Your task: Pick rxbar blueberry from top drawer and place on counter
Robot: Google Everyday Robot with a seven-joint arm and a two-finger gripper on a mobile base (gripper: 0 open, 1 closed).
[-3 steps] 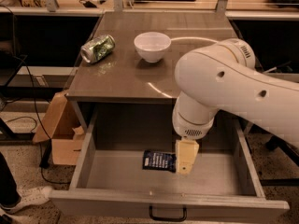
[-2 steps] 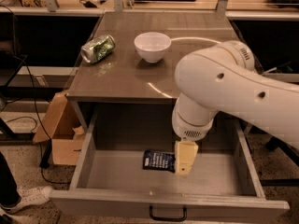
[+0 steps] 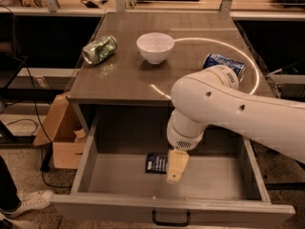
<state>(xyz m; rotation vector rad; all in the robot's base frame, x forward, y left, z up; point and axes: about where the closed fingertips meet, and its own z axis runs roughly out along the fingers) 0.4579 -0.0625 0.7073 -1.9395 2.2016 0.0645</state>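
Rxbar blueberry [image 3: 156, 163] lies flat on the floor of the top drawer [image 3: 119, 181], toward the far wall. Its right end is hidden behind the gripper [image 3: 175, 168], so its long axis probably runs left to right. Gripper hangs low inside the drawer at that right end; whether it is open or closed cannot be told.

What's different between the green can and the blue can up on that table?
The green can lies near the counter's left edge; the blue can lies toward its right. The green can shows in full; the blue can is partly hidden behind the robot's arm. Both lie on their sides. The claw hangs in the open top drawer, by the rxbar blueberry.
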